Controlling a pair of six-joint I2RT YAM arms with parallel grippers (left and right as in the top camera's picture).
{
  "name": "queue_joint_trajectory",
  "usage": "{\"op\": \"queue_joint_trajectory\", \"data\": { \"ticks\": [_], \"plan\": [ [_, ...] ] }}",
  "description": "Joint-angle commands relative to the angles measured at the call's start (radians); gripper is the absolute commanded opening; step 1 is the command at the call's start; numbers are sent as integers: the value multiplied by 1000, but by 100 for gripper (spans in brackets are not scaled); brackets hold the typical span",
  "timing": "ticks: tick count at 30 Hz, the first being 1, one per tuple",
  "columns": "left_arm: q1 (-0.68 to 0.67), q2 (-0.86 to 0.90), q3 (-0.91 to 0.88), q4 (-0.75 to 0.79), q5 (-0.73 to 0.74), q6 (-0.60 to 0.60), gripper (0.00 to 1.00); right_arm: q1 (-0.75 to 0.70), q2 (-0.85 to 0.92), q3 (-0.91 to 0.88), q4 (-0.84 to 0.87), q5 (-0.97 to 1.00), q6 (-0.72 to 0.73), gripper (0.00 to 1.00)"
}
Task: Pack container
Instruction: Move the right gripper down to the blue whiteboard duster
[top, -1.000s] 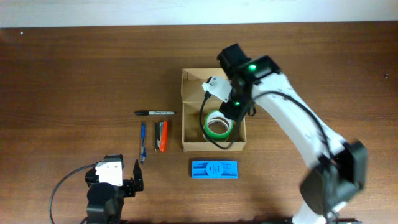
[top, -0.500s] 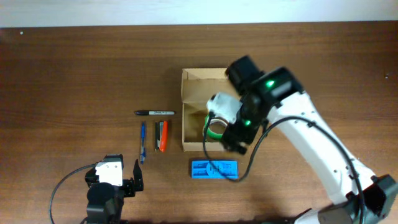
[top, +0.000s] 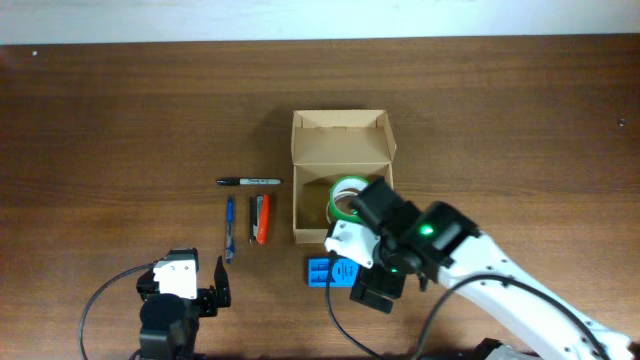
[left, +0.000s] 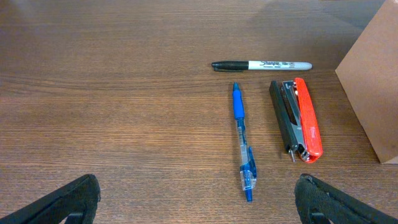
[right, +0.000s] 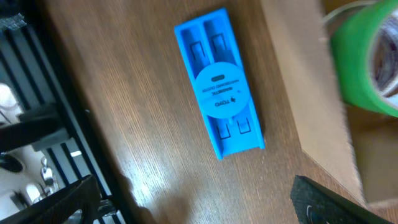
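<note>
The tan cardboard container (top: 340, 150) stands open at mid-table, its flap lid tilted up at the back. A green tape roll (top: 348, 197) lies inside it. My right gripper (top: 372, 292) is open and empty, just in front of the container, over the flat blue plastic case (top: 320, 270). In the right wrist view the blue case (right: 219, 115) lies on the wood beside the container wall (right: 305, 93), with the tape roll (right: 367, 68) to the right of it and the open jaws (right: 199, 205) below it. My left gripper (left: 196, 199) is open and empty at the front left (top: 208, 290).
A black marker (top: 249, 181), a blue pen (top: 229, 228) and a red-and-black stapler (top: 260, 218) lie left of the container. They also show in the left wrist view: marker (left: 261, 65), pen (left: 242, 140), stapler (left: 297, 118). The table's front edge is in front of the right gripper.
My right arm has swung from over the container toward the front edge and now hangs over the blue case. The tape roll stays in the container. The left arm has not moved.
</note>
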Motion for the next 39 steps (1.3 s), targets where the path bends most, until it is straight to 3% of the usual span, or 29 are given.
{"op": "queue_joint_trajectory", "data": {
  "ticks": [1, 15, 39],
  "plan": [
    [6, -7, -6, 2, -10, 19, 99, 42, 62, -13, 23, 90, 21, 99],
    [6, -7, -6, 2, -10, 19, 100, 134, 245, -13, 89, 152, -6, 97],
    [6, -7, -6, 2, -10, 19, 100, 134, 427, -15, 222, 210, -41, 98]
  ]
}}
